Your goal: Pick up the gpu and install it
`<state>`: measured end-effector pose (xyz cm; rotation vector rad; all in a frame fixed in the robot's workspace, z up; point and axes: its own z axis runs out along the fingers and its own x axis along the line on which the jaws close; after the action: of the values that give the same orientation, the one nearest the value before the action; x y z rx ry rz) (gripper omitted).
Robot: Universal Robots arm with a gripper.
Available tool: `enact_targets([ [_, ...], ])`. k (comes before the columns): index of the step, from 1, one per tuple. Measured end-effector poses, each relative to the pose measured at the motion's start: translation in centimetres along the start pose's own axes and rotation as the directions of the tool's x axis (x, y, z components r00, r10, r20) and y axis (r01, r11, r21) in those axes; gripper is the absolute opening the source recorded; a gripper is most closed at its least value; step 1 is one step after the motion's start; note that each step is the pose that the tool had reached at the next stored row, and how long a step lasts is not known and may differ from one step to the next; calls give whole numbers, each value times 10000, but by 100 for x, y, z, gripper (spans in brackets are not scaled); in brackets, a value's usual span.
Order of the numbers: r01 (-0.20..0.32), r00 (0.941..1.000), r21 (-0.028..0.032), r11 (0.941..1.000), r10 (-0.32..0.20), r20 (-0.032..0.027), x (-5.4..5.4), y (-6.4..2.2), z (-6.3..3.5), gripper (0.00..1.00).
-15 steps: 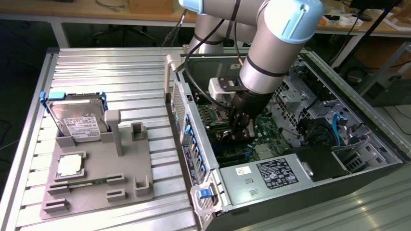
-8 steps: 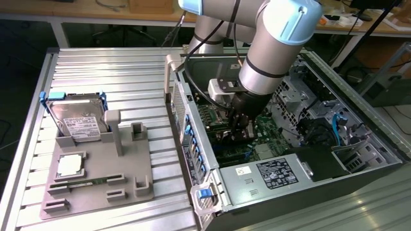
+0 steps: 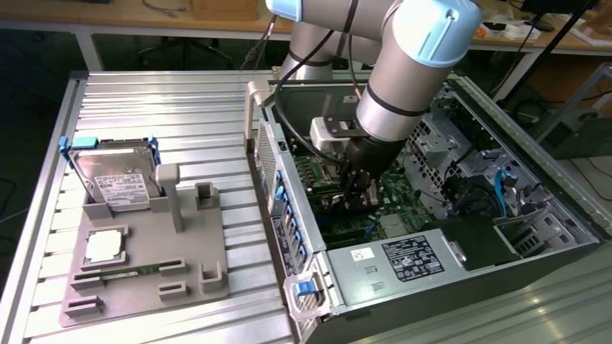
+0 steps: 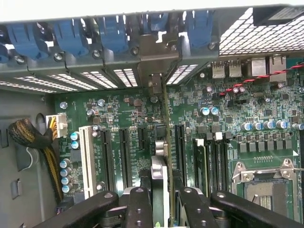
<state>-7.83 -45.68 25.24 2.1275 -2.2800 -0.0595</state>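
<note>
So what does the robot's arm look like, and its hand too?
The arm is made of fat silver-grey tubes with light blue caps at the joints. A black band rings the tube near the wrist, and thin black cables run along it. A small silver-white block sits at the wrist. The hand is black, and its fingers are chunky black bars dotted with little round screws.

The exterior view looks down at a slant from above on the ribbed metal worktop (image 3: 172, 107), taking in the whole open computer case (image 3: 535, 236) and the arm reaching into it. The wrist view rides close behind the tool (image 4: 161, 199), facing along it straight at the motherboard (image 4: 123, 114) inside the case. Both views share that motherboard and the blue slot clips (image 4: 114, 33).
</note>
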Motion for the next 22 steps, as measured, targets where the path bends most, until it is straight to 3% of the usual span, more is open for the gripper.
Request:
enact_targets([
  [22, -5, 10000, -1, 10000, 5, 6, -8, 11, -29, 27],
])
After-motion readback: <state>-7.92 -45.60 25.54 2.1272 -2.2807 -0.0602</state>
